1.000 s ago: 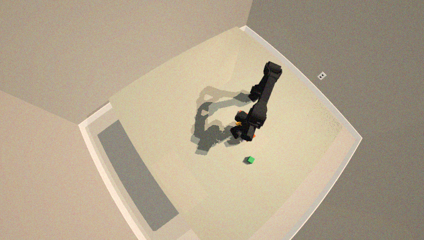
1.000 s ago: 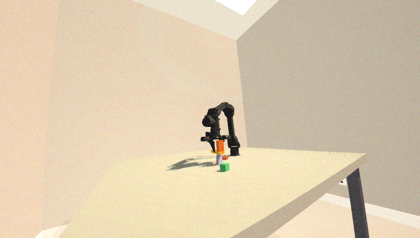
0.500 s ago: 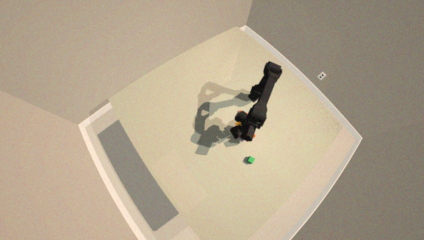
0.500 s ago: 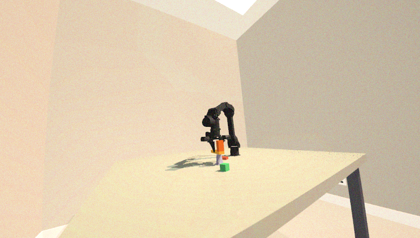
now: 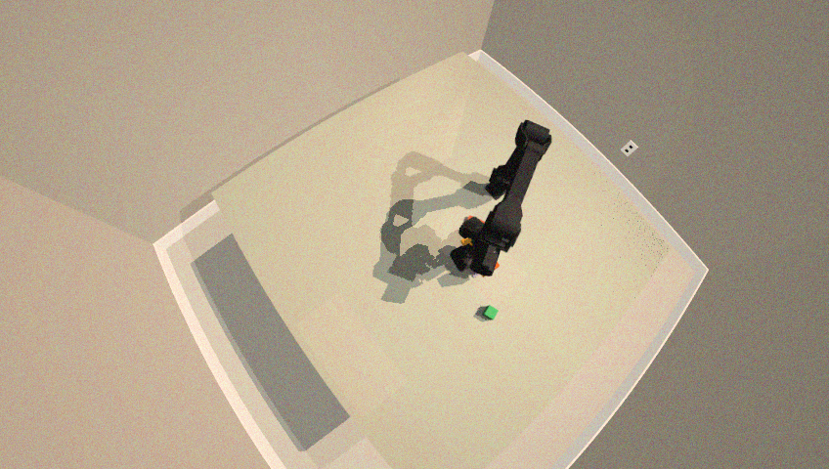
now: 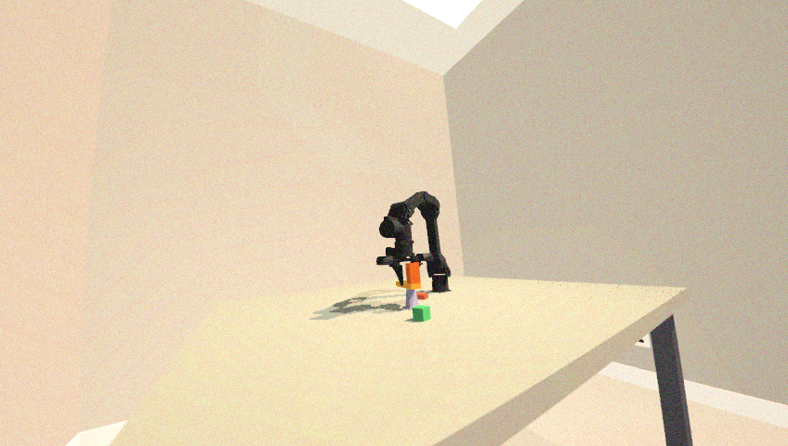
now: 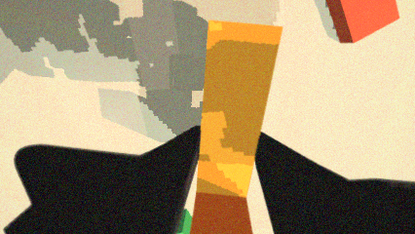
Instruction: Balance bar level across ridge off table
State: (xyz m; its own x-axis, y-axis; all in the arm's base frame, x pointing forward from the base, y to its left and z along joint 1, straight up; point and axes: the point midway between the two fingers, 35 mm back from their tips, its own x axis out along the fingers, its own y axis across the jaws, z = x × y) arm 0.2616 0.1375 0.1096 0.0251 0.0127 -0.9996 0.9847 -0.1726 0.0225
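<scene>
Because the bar must lie level with nothing under its ends, the orange-yellow bar (image 5: 465, 240) (image 6: 409, 285) (image 7: 239, 93) is up at the top of the pale purple ridge (image 6: 411, 298), well off the desk (image 5: 407, 360) (image 6: 332, 359). From where I stand it looks nearly level, but whether its weight already sits on the ridge, I cannot tell. At one end of the bar there is a tall orange block (image 6: 413, 273) (image 7: 221, 214), standing upright, and I think it makes this end heavier, so the support point should probably be nearer to it than to the plain end. The tool (image 6: 407, 282) (image 7: 227, 135) comes from above and is closed on the bar, one finger on each side of it, which I suppose keeps it from tipping while it is being set. The fingers grip away from the far plain end, maybe to be close to the place of balance. In my judgement the work is near its finish: what remains is to open gently and to rise straight, because a finger that drags could turn the bar or drop one end. The green cube (image 5: 491, 313) (image 6: 421, 313) (image 7: 185, 223) and the low red block (image 6: 422, 295) (image 7: 370, 17) rest on the desk apart from the ridge, and they seem to have no part in the balancing.
</scene>
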